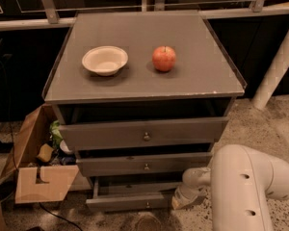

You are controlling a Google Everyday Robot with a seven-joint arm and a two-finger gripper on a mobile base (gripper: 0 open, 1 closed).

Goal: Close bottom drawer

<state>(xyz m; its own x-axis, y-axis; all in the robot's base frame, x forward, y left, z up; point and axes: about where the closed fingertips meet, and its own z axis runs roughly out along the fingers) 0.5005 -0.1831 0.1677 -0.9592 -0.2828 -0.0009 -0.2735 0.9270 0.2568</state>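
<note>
Grey-brown wood makes up the cabinet (pixel 62 117) in front of you, with three drawers under a flat worktop (pixel 202 76). On that worktop a pale bowl (pixel 105 60) sits to the left and a red apple (pixel 164 58) to the right, apart from each other.

The bottom drawer (pixel 120 203) is at the foot of the cabinet and stands pulled out. You can see a strip of its wooden floor behind the low front, and its small brass knob (pixel 147 205) is at the middle of that front. Above it the middle drawer (pixel 111 166) and the taller top drawer (pixel 101 134) each show a dark gap behind their fronts.

Your hand (pixel 187 197) is low down, just above the speckled floor (pixel 279 124), at the right end of the bottom drawer's front. It seems to rest against that end, though the contact is dim and hard to confirm. You cannot tell whether the hand is spread or pressed together. The thick white arm (pixel 245 186) fills the lower right corner behind it.

A cardboard box (pixel 38 182) lies open on the floor left of the cabinet.
</note>
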